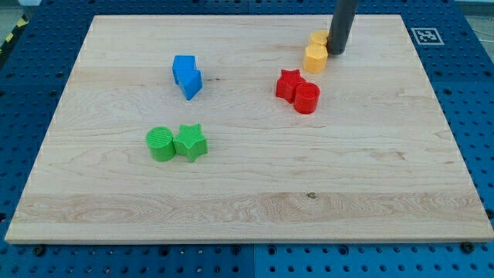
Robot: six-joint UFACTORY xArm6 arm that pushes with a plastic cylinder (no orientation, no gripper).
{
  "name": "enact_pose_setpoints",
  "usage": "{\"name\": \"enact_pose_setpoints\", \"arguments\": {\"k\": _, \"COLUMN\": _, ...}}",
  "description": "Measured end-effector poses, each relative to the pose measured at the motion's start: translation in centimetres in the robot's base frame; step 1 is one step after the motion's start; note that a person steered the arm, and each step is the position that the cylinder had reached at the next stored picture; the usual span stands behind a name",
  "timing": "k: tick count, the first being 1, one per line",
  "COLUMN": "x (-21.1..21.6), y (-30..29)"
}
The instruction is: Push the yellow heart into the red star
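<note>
Two yellow blocks sit touching near the view's top right: the nearer one (315, 58) and another (318, 38) just behind it; which one is the heart cannot be made out. My tip (337, 52) rests on the board just right of them, touching or nearly touching. The red star (289, 83) lies below and left of the yellow blocks, a short gap away. A red cylinder (306, 98) touches the star's lower right side.
Two blue blocks (187, 76) sit together at upper left. A green cylinder (161, 144) and a green star (190, 142) sit side by side at lower left. The wooden board (247, 208) has a blue pegboard around it.
</note>
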State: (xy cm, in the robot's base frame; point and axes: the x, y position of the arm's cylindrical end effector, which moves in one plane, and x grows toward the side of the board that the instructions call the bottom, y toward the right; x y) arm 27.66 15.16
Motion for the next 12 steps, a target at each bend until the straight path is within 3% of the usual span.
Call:
{"name": "enact_pose_setpoints", "arguments": {"k": 2, "x": -2.0, "y": -7.8}}
{"name": "enact_pose_setpoints", "arguments": {"k": 8, "x": -0.5, "y": -12.4}}
{"name": "enact_pose_setpoints", "arguments": {"k": 12, "x": 4.7, "y": -13.4}}
